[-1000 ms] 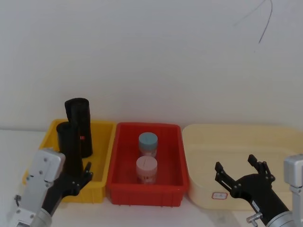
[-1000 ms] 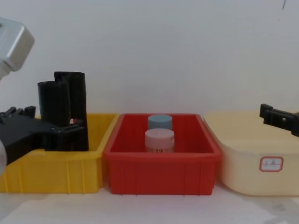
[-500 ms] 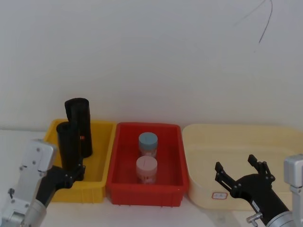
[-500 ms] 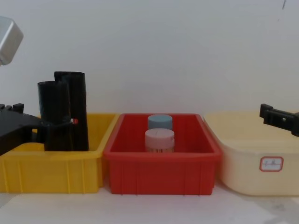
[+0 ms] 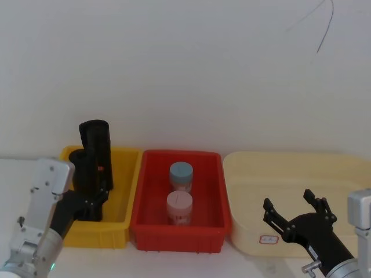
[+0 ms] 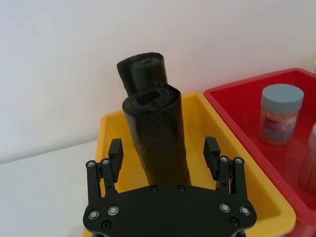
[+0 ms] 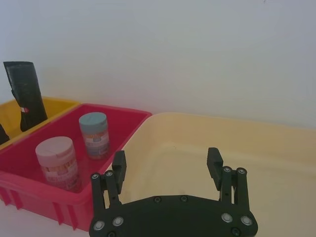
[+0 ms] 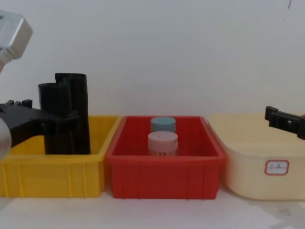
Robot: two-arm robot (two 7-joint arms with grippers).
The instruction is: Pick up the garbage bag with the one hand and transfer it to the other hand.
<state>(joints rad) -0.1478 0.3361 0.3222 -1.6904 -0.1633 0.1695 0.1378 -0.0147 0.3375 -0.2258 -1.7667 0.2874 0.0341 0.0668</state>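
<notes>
The garbage bag (image 5: 81,171), a plain black roll, stands upright in the yellow bin (image 5: 98,234), in front of a taller black roll (image 5: 96,142) with a small red label. My left gripper (image 5: 90,200) is open, and in the left wrist view its fingers (image 6: 116,153) stand on either side of the garbage bag (image 6: 155,118) with a small gap on each side. In the chest view the left gripper (image 8: 47,119) sits level with the roll's middle. My right gripper (image 5: 295,211) hangs open and empty over the cream bin (image 5: 290,168).
A red bin (image 5: 174,237) between the yellow and cream bins holds a blue-lidded jar (image 5: 181,174) and a pink-lidded jar (image 5: 179,205). A white wall stands close behind all three bins. The cream bin carries a small label on its front.
My left gripper has moved up and forward into the yellow bin, so that its open fingers now straddle the front roll. The right arm has not moved.
</notes>
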